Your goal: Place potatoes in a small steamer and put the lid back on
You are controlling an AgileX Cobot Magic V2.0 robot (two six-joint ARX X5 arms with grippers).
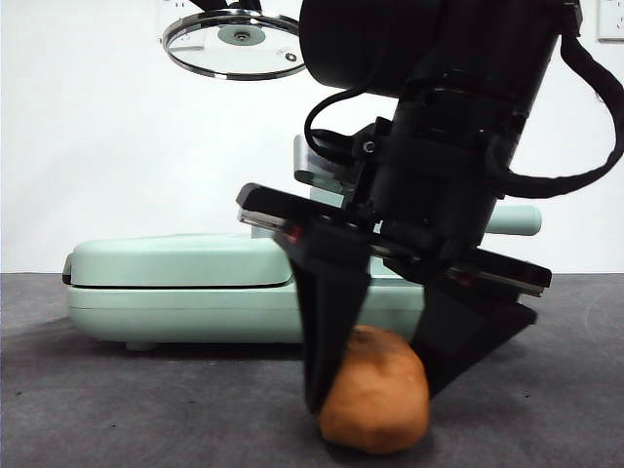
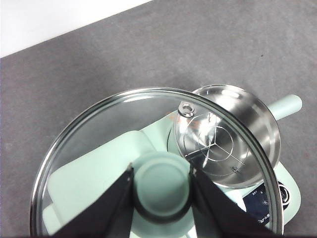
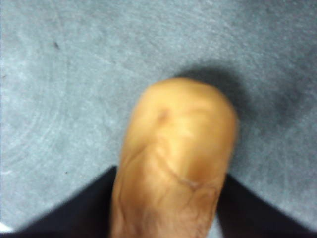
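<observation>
The right gripper [image 1: 375,385] is reaching down from a big dark arm to the grey table [image 1: 117,400] near the camera, and its two black jaws are clamping the orange-brown, rough-skinned oblong potato [image 1: 375,405] between them. In the front view the potato is sitting low on the table, its underside seeming to rest on the surface, though contact cannot be told for certain. The right wrist view shows the same potato [image 3: 176,153] filling the gap between the jaws, blurred, with its shadow falling on the grey table [image 3: 59,74] beyond it.

The left gripper [image 2: 161,186] is holding the round glass lid with a shiny steel rim [image 2: 99,139] by its mint-green knob [image 2: 161,186], both jaws pressing on the knob's sides. In the front view this lid [image 1: 234,44] is hanging high at the upper left, well above the table.

Seen through and past the lid in the left wrist view, the small mint-green steamer pot with a steel rim [image 2: 257,124] is standing open below, a wire rack lying in its steel bowl and its straight mint-green handle [image 2: 287,106] pointing away. In the front view only that handle [image 1: 517,219] is peeking out at the right behind the arm. A flat mint-green hinged griddle [image 1: 175,288] is sitting farther back on the left.
</observation>
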